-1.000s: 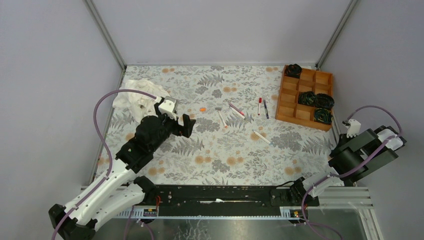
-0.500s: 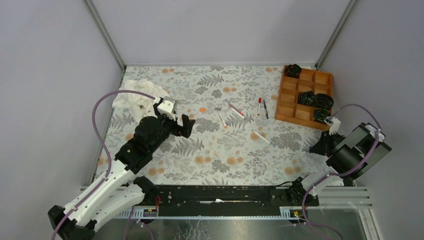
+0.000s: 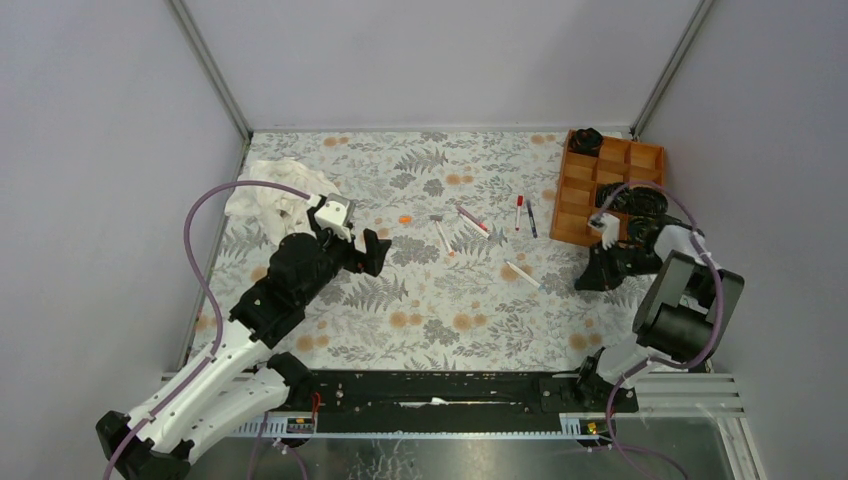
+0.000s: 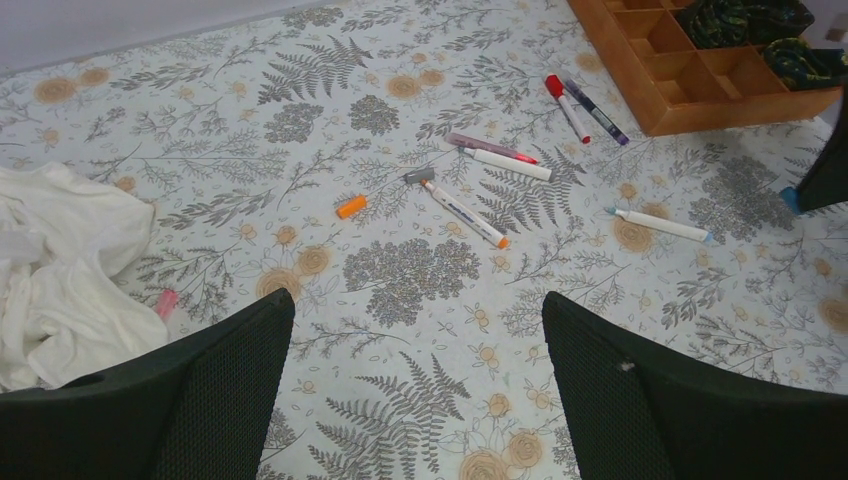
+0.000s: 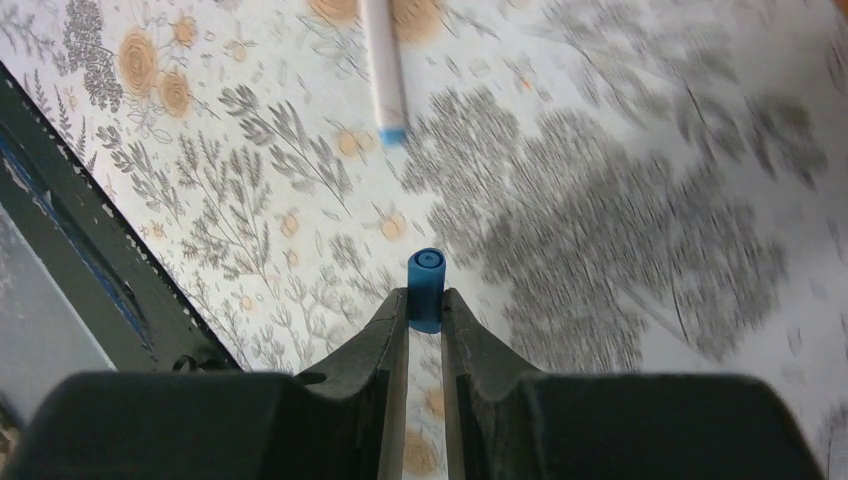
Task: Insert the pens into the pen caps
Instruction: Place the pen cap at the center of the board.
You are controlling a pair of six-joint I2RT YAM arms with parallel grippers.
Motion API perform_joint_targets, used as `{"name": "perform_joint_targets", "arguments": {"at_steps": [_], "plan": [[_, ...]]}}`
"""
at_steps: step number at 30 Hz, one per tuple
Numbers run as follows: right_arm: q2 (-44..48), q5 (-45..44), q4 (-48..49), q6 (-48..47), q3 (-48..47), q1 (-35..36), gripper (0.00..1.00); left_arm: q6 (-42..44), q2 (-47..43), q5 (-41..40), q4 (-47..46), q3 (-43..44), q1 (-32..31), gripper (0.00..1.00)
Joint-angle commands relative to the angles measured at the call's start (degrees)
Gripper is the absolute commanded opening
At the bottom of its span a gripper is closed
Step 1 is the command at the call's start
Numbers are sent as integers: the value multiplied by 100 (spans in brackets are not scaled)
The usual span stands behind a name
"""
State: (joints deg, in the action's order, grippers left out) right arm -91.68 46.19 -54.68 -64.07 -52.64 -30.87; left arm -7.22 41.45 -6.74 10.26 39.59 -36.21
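Right gripper [image 5: 424, 305] fingers pinch a small blue plastic pen cap [image 5: 425, 272]. White-barrelled blue-tipped pen [image 5: 381, 60] lies flat just ahead, long axis roughly in line with fingers, blue tip toward cap. Left gripper [image 4: 420, 400] gapes wide, farther from that pen.

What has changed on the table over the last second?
The right gripper swung in from the far right, moving left past the wooden tray toward a white pen. It still pinches a blue cap. The left gripper, open, the other pens, the orange cap and the cloth stayed put.
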Motion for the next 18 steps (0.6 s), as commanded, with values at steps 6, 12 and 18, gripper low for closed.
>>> {"name": "perform_joint_targets", "arguments": {"at_steps": [6, 12, 18], "plan": [[482, -909, 1535, 2043, -287, 3266, 15, -1069, -232, 212, -584, -372, 52, 97], [-113, -1982, 2481, 2964, -710, 5248, 17, -2121, -819, -27, -641, -940, 52, 97], [-1095, -2608, 2956, 3663, -1510, 6450, 23, -2582, -1421, -304, -486, -1311, 57, 98]]}}
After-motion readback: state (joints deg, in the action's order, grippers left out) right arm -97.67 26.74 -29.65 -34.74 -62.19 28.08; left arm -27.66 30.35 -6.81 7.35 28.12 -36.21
